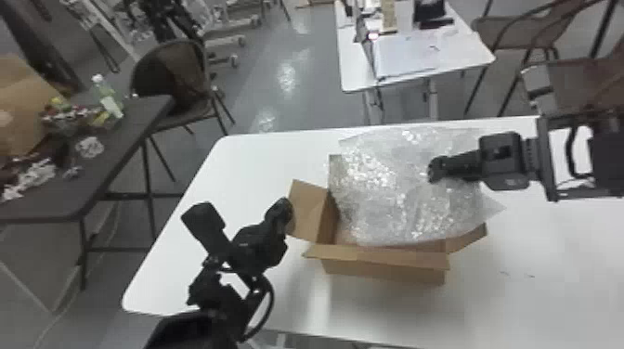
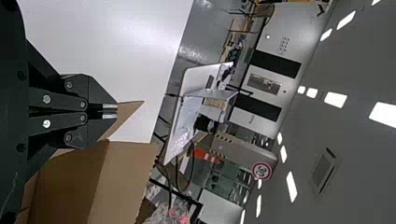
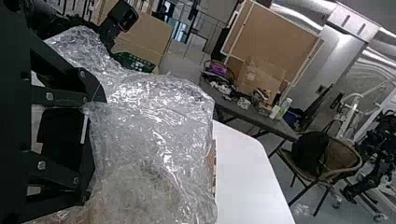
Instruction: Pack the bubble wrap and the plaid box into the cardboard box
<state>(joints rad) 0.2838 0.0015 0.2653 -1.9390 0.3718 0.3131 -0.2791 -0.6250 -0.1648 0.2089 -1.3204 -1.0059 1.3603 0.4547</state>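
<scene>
An open cardboard box (image 1: 385, 269) stands on the white table. The crumpled, clear bubble wrap (image 1: 394, 185) sits over and in its mouth, spilling past the back and right. My right gripper (image 1: 435, 170) is above the wrap; in the right wrist view the right gripper (image 3: 95, 140) has its fingers closed, with the bubble wrap (image 3: 159, 135) against their tips. At the left flap (image 1: 308, 211) is my left gripper (image 1: 284, 211). In the left wrist view the left gripper (image 2: 110, 111) is shut, close to cardboard (image 2: 126, 175); whether it touches is unclear.
The white table (image 1: 250, 171) extends around the box on all sides. A dark side table (image 1: 134, 120) with clutter stands off to the left, near a chair (image 1: 172, 83). Another white table (image 1: 464, 55) is farther back, with chairs at its right.
</scene>
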